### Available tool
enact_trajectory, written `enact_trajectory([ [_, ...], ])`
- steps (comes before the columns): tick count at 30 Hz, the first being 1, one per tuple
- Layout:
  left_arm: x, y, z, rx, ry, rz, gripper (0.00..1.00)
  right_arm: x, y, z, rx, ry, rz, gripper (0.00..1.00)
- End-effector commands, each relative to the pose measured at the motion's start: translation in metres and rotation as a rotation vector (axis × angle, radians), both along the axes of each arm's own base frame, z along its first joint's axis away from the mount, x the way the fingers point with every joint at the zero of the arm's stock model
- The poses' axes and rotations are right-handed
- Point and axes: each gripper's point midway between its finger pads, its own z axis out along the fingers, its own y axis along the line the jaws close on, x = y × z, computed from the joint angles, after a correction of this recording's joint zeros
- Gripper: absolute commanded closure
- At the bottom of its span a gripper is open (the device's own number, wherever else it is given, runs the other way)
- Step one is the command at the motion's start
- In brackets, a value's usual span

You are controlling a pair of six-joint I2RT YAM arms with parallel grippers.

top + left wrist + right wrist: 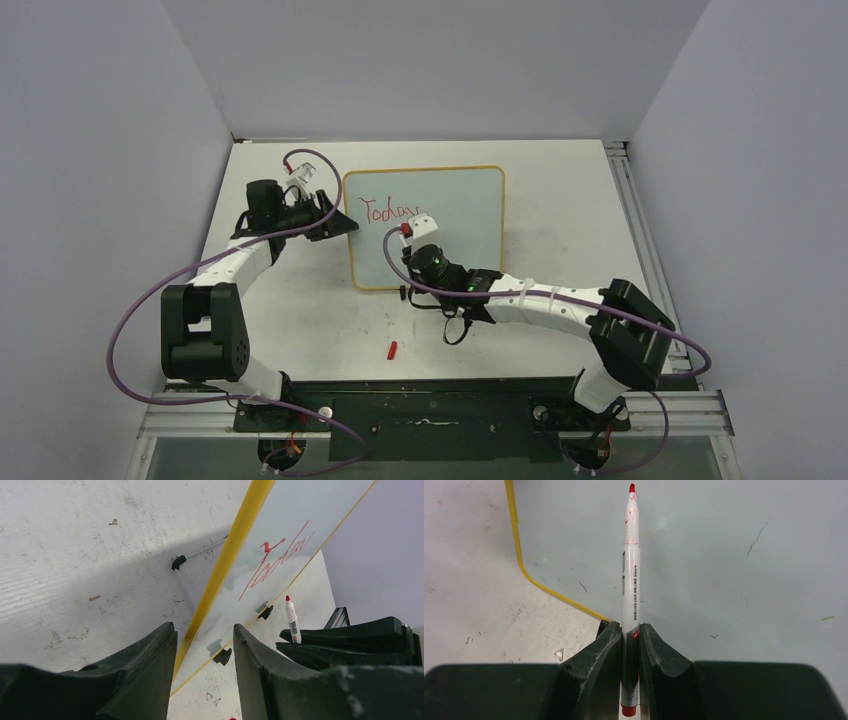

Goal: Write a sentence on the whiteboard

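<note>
On the table [560, 200]: the whiteboard [470, 215] [320, 510] sits near the middle, between the two arms, with a yellow frame and rounded corners.
Feet: small black clip feet [222, 656] show along the board's lower edge, and one more [178, 561] at the end of a thin wire behind it.
Writing [390, 211] [280, 555]: one red handwritten word, roughly "Today", runs across the board's upper left part; the surface below it is bare.
Left gripper [335, 222] [205, 630]: it is at the board's left edge with its fingers apart, one on each side of the yellow frame. I cannot tell if they press on the frame.
Right gripper [420, 243] [630, 627]: it is over the board and clamped tight on the marker [631, 570] [415, 226], which stands out straight ahead between the fingers.
Marker tip: red and uncapped, it points at the board just below the right end of the word. I cannot tell if it touches the surface.
Marker body: white with red smears near the tip and grey print along its side.
Red piece [393, 350]: small, it lies on the table near the front edge, well apart from the board.
</note>
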Motion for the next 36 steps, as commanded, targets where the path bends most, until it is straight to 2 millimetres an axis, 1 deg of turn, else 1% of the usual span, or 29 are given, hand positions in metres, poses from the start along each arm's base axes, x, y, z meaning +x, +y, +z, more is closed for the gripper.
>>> enact_trajectory([
  [1,0.004,-0.003,0.019,0.001,-0.079,-0.017,0.57,0.003,0.002,0.052,0.076,-0.088,-0.009,0.95],
  [3,0.003,-0.003,0.020,0.000,-0.082,-0.019,0.57,0.003,-0.002,0.058,0.072,-0.093,-0.013,0.95],
  [6,0.003,-0.003,0.021,-0.003,-0.085,-0.020,0.57,0.008,-0.008,0.063,0.070,-0.100,-0.024,0.95],
  [13,0.003,-0.004,0.024,-0.008,-0.091,-0.021,0.57,0.027,-0.020,0.072,0.061,-0.128,-0.069,0.95],
  [19,0.003,-0.004,0.023,-0.009,-0.089,-0.020,0.57,0.038,-0.019,0.078,0.047,-0.158,-0.103,0.95],
  [27,0.003,-0.004,0.024,-0.010,-0.089,-0.021,0.57,0.056,-0.028,0.082,0.050,-0.167,-0.162,0.95],
  [30,0.003,-0.004,0.024,-0.010,-0.090,-0.020,0.57,0.061,-0.032,0.080,0.044,-0.162,-0.171,0.95],
  [36,0.003,-0.004,0.025,-0.011,-0.091,-0.020,0.57,0.064,-0.033,0.074,0.034,-0.151,-0.173,0.95],
])
